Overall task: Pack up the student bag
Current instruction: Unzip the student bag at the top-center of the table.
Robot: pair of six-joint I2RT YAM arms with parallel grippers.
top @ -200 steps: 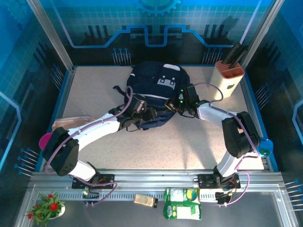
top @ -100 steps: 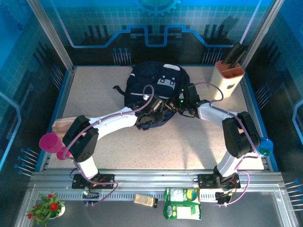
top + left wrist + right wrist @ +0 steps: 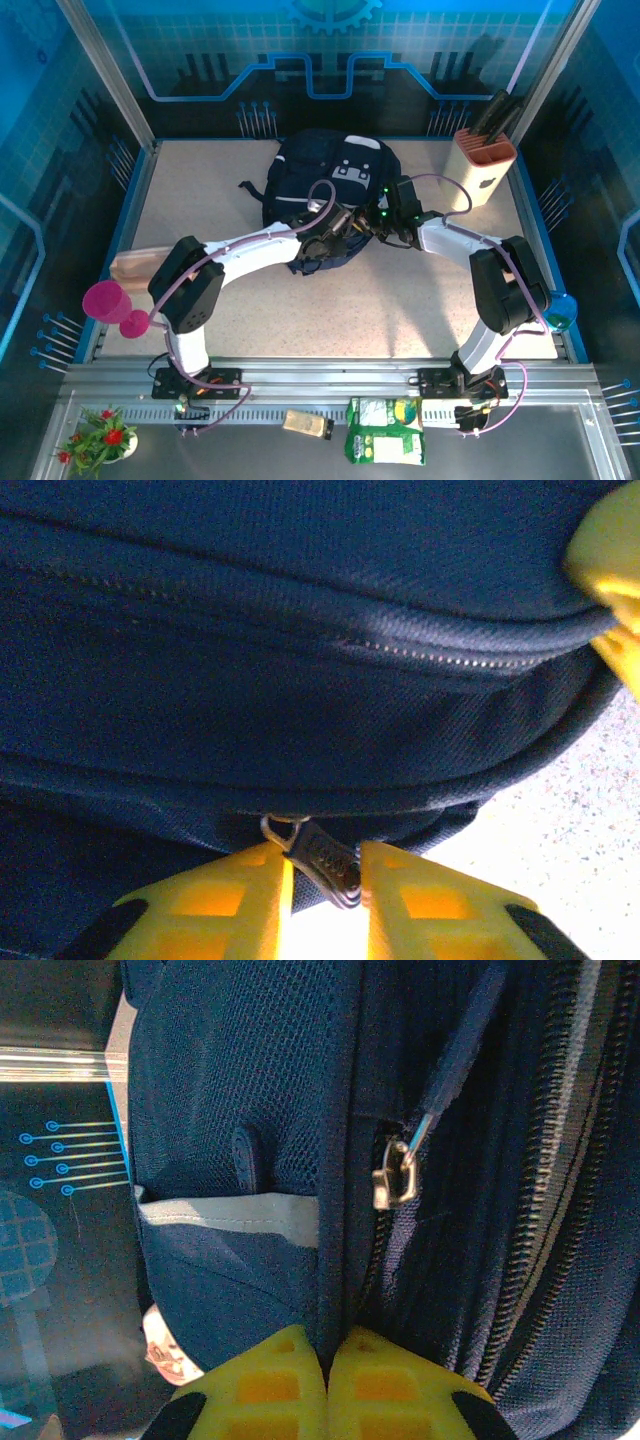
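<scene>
While right gripper (image 3: 326, 1348) clamps the student bag (image 3: 335, 165), left gripper (image 3: 325, 865) — outstretched — straddles zipper pull (image 3: 322, 860), hold unclear.

A tan knife block (image 3: 484, 172) stands at the far right corner of the bench (image 3: 400, 300). A pink cup (image 3: 108, 302) lies at its left edge, beside perhaps a wooden board (image 3: 135, 265).

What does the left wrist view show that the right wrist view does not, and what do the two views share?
Left wrist view: the left gripper has a finger on either side of a dark zipper pull, and the speckled table is at the lower right. Right wrist view: the right gripper is shut on a seam of the student bag, below a mesh pocket and a metal zipper slider. Shared: navy bag fabric, zipper lines and yellow fingers.
</scene>
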